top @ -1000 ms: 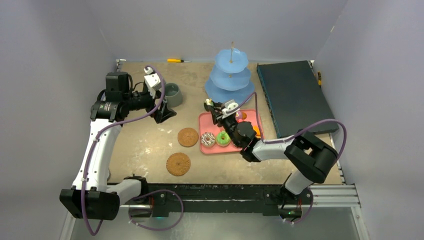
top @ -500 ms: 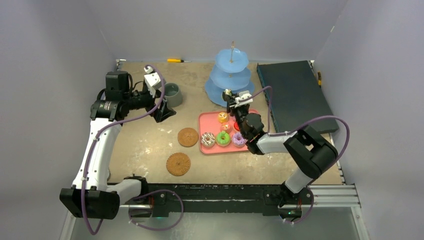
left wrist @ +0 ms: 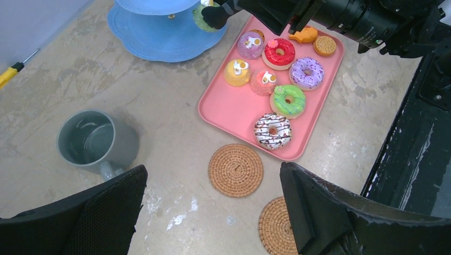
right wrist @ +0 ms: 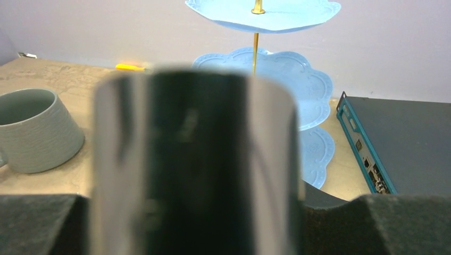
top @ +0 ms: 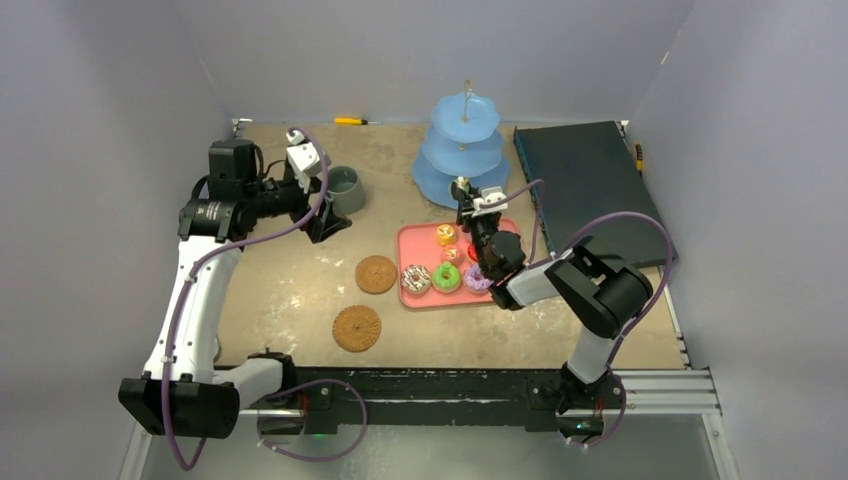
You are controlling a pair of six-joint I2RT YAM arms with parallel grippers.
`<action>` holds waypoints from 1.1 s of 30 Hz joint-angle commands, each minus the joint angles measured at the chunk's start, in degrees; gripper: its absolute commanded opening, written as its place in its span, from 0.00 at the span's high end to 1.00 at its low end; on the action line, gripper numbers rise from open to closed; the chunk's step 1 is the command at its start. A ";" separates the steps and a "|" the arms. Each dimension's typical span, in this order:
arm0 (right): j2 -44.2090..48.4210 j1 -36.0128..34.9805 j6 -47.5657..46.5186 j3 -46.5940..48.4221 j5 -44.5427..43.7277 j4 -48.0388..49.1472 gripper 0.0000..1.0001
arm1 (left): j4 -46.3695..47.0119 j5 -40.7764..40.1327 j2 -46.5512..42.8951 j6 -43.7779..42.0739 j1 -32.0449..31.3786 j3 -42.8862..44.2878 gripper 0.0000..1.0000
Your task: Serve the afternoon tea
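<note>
From above, we see a pink tray [top: 412, 248] near the middle of the table, carrying small doughnuts and cupcakes [top: 446, 277]. The blue three-tier stand [top: 465, 150] stands just behind the tray's far edge. Two woven coasters lie left of the tray, one coaster [top: 376, 274] just beside it and the other coaster [top: 357, 328] nearer the arms' bases. The grey-green mug [top: 346, 187] sits upright well to the tray's left and further back, with the left gripper [top: 328, 222] just beside it. The right gripper [top: 463, 190] hangs over the tray's far edge, at the stand's lowest tier. A dark box [top: 590, 190] lies to the tray's right. In the left wrist view, the left gripper [left wrist: 213, 172] is spread wide with nothing between its fingers. Ten sweets sit on the tray [left wrist: 234, 109]. Beyond its far end, the black tongs [left wrist: 213, 15] meet a small green sweet [left wrist: 198, 16] at the stand's [left wrist: 154, 37] lowest tier; whether it rests there we cannot tell. In the right wrist view, the right gripper [right wrist: 194, 212] is clamped on the blurred tongs [right wrist: 194, 159], which fill the gap between its fingers.
</note>
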State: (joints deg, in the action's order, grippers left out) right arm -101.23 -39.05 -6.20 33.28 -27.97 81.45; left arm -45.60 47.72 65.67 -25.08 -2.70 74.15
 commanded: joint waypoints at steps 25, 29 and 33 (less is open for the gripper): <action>-0.56 0.79 1.94 -1.99 -1.74 6.17 0.63 | -1.24 0.85 -0.63 -1.01 0.17 1.42 0.06; -1.78 2.27 2.00 0.14 -1.51 5.45 0.63 | -1.24 0.79 -0.46 -1.02 0.23 1.39 0.06; -3.27 3.80 3.50 4.10 -1.52 1.54 0.62 | -1.16 0.72 -0.46 -1.13 0.24 1.37 0.06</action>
State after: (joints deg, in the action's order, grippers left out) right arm -103.77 -36.62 -3.77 32.60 -28.01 83.24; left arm -46.44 47.75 65.67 -25.17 -2.70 74.22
